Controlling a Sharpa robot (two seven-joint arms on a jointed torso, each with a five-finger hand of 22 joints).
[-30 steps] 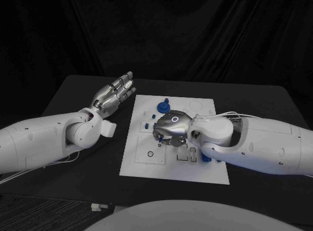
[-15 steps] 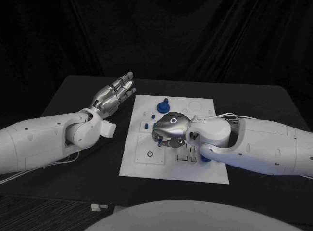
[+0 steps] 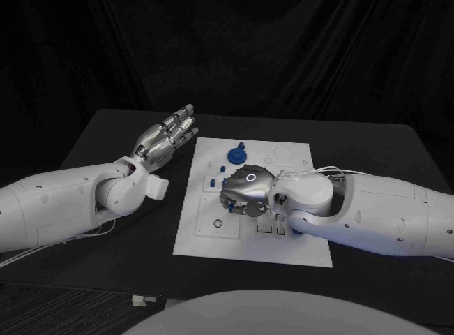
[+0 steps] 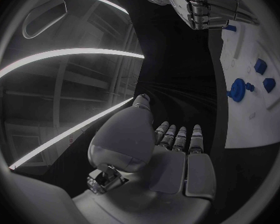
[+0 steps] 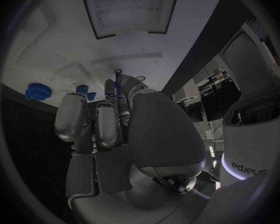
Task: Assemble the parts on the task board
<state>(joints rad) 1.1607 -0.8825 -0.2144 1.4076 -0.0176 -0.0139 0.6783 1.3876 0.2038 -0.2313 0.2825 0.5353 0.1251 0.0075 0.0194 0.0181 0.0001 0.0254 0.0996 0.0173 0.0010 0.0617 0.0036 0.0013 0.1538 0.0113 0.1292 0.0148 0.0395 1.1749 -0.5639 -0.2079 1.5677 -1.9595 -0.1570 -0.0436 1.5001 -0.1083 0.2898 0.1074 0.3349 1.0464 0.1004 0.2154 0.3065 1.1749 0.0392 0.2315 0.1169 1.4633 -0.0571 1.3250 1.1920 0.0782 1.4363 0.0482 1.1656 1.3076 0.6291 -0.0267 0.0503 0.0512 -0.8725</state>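
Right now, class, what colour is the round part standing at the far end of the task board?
Blue; the round part shows best in the left wrist view.

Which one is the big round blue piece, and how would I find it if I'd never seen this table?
Look at the white task board in the middle of the black table. Go to its far end, past the right hand, nearer the open left hand. The round blue part stands there, wider than the small blue pieces nearby.

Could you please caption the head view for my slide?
Right hand curled over the white task board; left hand open beside it.
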